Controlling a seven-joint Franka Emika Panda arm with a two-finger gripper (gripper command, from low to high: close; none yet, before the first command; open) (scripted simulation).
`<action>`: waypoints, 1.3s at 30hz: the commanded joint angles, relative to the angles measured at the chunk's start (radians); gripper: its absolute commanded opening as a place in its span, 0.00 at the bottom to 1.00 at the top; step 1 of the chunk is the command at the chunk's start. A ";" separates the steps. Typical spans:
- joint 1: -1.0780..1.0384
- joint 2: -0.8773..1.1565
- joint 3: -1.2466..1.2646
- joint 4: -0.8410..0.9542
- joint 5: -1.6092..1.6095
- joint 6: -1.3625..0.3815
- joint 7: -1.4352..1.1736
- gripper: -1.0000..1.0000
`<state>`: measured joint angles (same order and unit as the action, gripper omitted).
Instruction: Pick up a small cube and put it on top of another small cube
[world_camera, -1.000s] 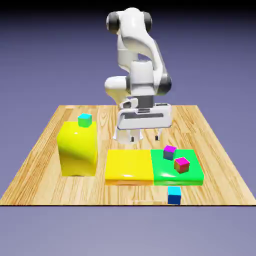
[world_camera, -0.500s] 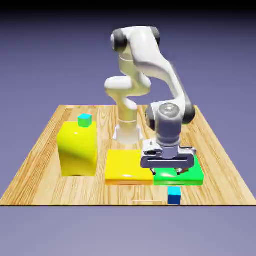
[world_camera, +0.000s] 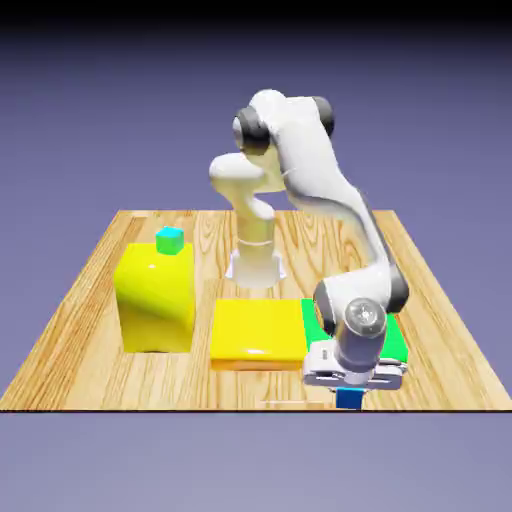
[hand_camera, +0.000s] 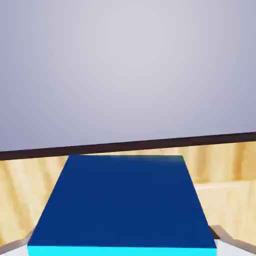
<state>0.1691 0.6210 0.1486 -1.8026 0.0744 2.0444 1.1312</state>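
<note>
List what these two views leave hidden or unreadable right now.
- Exterior view: the gripper covers the top of the blue cube, so finger contact cannot be judged.
- Exterior view: the arm hides much of the green slab and anything lying on it.
- Hand view: the blue cube fills the lower frame; only slivers of the fingers show, so open or shut is unclear.
- Hand view: the green-sided cube is out of frame.

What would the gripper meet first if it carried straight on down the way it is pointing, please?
Most likely the table: the small cube already fills the space between the jaws in the hand view, with the table beneath.
</note>
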 joint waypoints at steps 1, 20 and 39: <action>-0.002 -0.033 -0.014 -0.007 -0.013 -0.025 -0.012 0.00; -0.019 -0.722 -0.412 -0.368 -0.318 -0.318 -0.420 0.00; -0.176 -1.186 -0.600 -0.692 -0.506 -0.438 -0.761 0.00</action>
<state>-0.0068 -0.5646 -0.4510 -2.4947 -0.4295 1.6056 0.3702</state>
